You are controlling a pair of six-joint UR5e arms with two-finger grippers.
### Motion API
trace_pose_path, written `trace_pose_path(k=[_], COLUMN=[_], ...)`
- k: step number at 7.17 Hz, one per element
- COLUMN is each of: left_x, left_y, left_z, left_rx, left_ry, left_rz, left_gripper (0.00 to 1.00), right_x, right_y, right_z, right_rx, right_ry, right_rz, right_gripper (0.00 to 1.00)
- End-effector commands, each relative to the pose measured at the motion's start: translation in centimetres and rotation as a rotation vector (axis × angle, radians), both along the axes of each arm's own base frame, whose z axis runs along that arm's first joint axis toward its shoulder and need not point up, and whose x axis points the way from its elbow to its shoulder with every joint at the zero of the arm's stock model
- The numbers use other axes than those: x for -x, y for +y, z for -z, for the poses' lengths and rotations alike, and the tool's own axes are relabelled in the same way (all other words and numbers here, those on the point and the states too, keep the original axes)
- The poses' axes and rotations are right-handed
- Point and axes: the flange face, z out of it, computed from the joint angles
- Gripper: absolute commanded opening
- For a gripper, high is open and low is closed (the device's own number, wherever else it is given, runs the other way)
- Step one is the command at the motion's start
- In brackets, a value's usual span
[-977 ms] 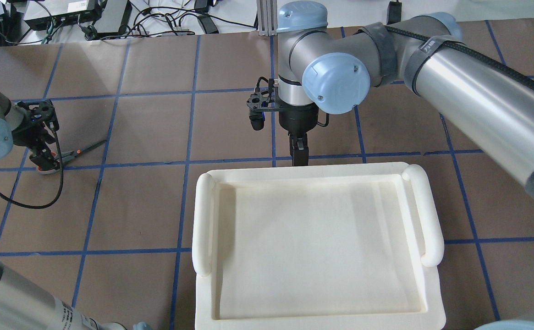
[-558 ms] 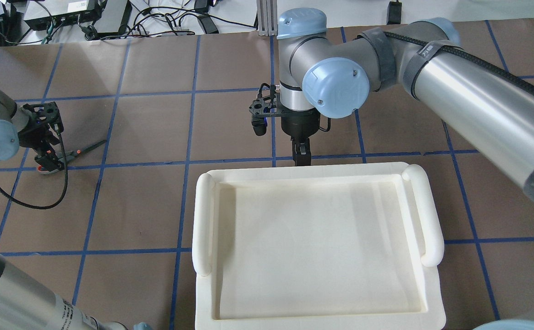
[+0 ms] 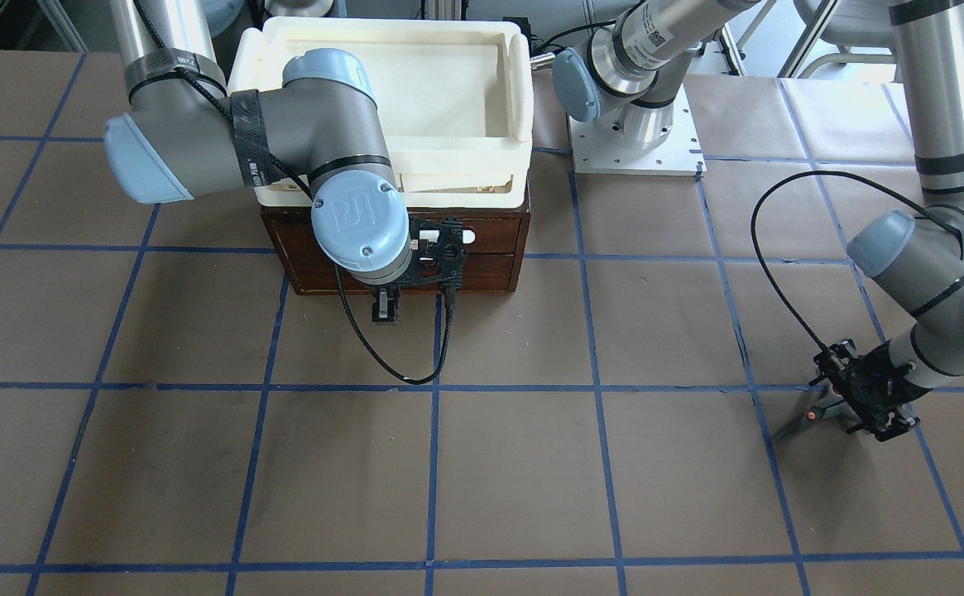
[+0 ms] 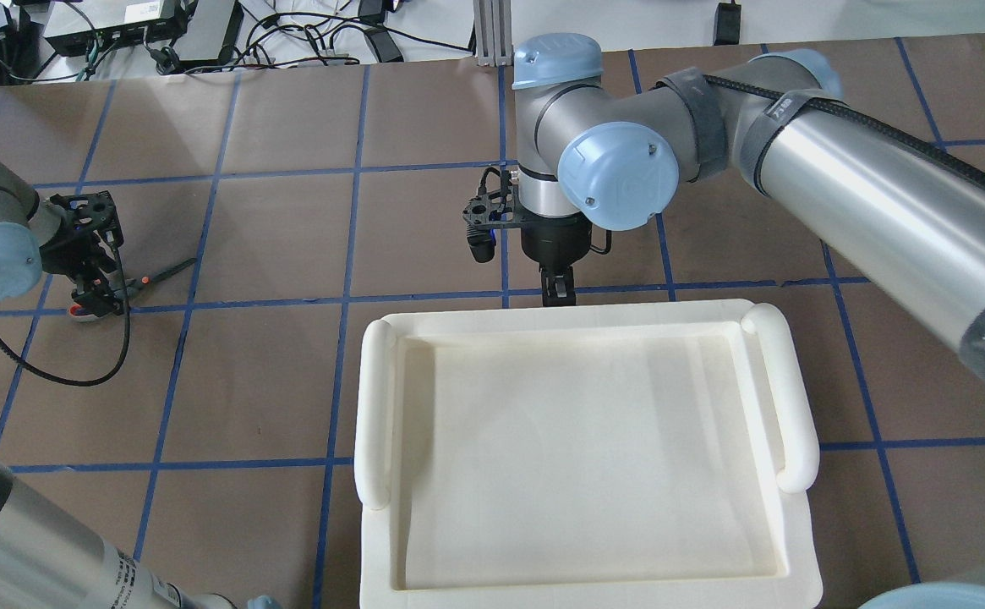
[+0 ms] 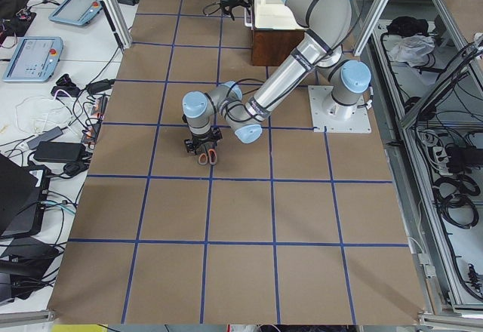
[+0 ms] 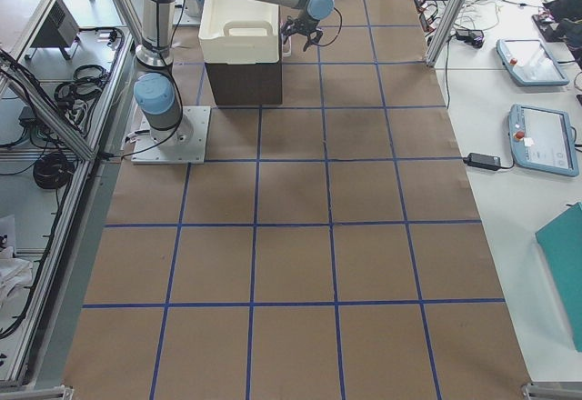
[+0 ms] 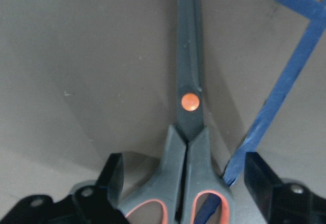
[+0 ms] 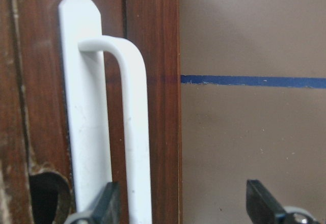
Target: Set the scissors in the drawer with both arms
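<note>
Since a second ago my left tool (image 4: 96, 292) has slid a little toward the right of the overhead view, along the scissors (image 4: 162, 272). My right wrist has dropped a bit closer to the tray (image 4: 560, 317).

The scissors lie flat on the worktop (image 4: 289, 228) at the far left of the overhead view, with the blades shut. My left tool is spread wide, with one finger on each side of the grey handles. I cannot see either finger touching them. A blue tape line (image 7: 285, 91) runs under one handle loop.

My right tool (image 8: 183, 203) is also spread wide, in front of the dark brown drawer (image 3: 482, 265). The white bar handle (image 8: 130, 132) sits between the fingers, close to the one at the lower left of the right wrist view. The drawer looks pushed in under the tray.

A wide stretch of bare worktop lies between the scissors and the drawer.

From overhead the tray covers the drawer fully. In the front-facing view my right wrist hides most of the bar handle. In the left wrist view the blade tips run off the top edge and the loops are cut off at the bottom.
</note>
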Motion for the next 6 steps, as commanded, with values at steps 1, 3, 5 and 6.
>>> trace_pose_path(k=[1, 3, 5, 6], left_x=[0.0, 0.1, 0.1, 0.0], left_y=[-0.1, -0.1, -0.7, -1.0], left_z=[0.0, -0.3, -1.2, -1.5], left_rx=[0.003, 0.015, 0.051, 0.056], left_ry=[-0.002, 0.007, 0.027, 0.022], left_rz=[0.019, 0.043, 0.048, 0.051], left_gripper=[0.68, 0.37, 0.21, 0.18], right_x=[0.0, -0.1, -0.1, -0.1], right_y=[-0.1, -0.4, -0.6, -0.7], right_z=[0.6, 0.3, 0.1, -0.1], right_rx=[-0.007, 0.013, 0.023, 0.029], right_ry=[0.001, -0.004, -0.004, -0.005], right_rz=[-0.006, -0.010, -0.013, -0.011], right_gripper=[0.85, 0.73, 0.54, 0.40])
